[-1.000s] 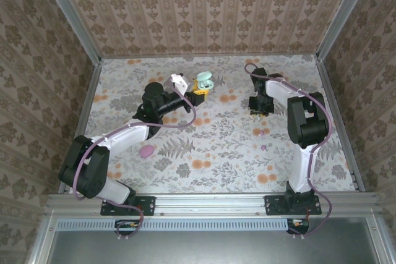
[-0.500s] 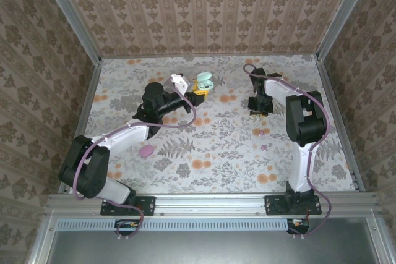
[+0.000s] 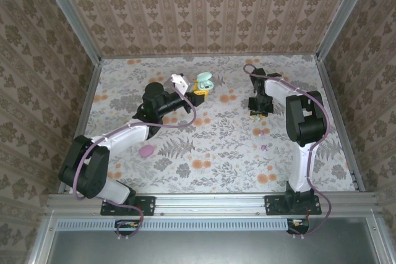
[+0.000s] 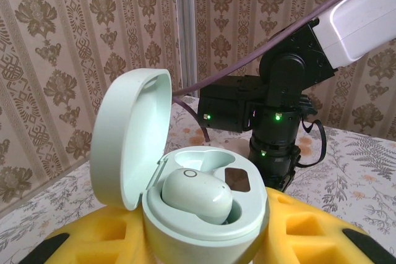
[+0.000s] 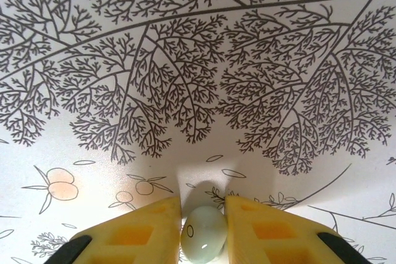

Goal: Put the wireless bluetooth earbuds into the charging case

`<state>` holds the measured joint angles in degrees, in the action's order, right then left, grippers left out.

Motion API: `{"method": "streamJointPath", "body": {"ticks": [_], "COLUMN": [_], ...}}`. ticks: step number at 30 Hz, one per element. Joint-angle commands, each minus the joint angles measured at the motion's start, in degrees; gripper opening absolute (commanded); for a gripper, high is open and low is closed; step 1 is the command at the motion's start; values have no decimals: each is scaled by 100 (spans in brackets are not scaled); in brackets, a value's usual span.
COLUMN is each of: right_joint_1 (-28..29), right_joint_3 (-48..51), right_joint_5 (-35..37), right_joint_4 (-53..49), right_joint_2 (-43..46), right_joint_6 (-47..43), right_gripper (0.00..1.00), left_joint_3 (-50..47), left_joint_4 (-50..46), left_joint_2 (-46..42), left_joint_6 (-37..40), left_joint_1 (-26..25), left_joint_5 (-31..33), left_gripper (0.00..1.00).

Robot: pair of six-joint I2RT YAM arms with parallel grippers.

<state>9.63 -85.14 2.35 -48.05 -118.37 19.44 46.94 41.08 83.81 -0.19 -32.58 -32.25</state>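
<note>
My left gripper is shut on a mint-green charging case, its yellow pads on either side of the base. The lid stands open. One pale earbud sits in the near socket, and the far socket beside it is bare. From above, the case is raised at the back centre of the table. My right gripper points down at the table, shut on a second earbud between its yellow pads. In the top view it is at the back right.
A purple oval object lies on the floral table beside the left arm. Two small pinkish bits lie near the right arm. Patterned walls close in on three sides. The right arm stands just beyond the case.
The right arm's elbow has shifted slightly while its gripper stays at the same spot on the table. The left arm and the case have not moved.
</note>
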Motion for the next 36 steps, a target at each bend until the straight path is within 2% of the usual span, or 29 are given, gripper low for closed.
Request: {"method": "streamJointPath", "body": {"ticks": [1, 6, 15, 22, 28, 36], "right_joint_1": [21, -4, -58, -32, 146, 485], "right_joint_3": [7, 85, 672, 728, 481, 50], "right_joint_5": [-201, -579, -2510, -3579, -4187, -4804], "right_joint_4": [-113, 38, 1268, 2150, 2512, 2619], "right_joint_2": [94, 484, 1747, 2688, 3085, 3108], "right_joint_6": [46, 161, 880, 1576, 1832, 1773], "right_gripper": [26, 26, 26, 26, 27, 27], "left_joint_3": [30, 25, 16, 93, 218, 311], "left_joint_4": [8, -10, 114, 216, 225, 649], "left_joint_2": [-151, -146, -29, 76, 186, 330], "left_joint_6": [45, 78, -46, -214, -323, -750], "left_joint_1": [15, 15, 41, 67, 67, 152], "left_joint_5": [-1, 17, -55, -343, -670, -1165], "left_gripper": [25, 25, 25, 25, 25, 25]}}
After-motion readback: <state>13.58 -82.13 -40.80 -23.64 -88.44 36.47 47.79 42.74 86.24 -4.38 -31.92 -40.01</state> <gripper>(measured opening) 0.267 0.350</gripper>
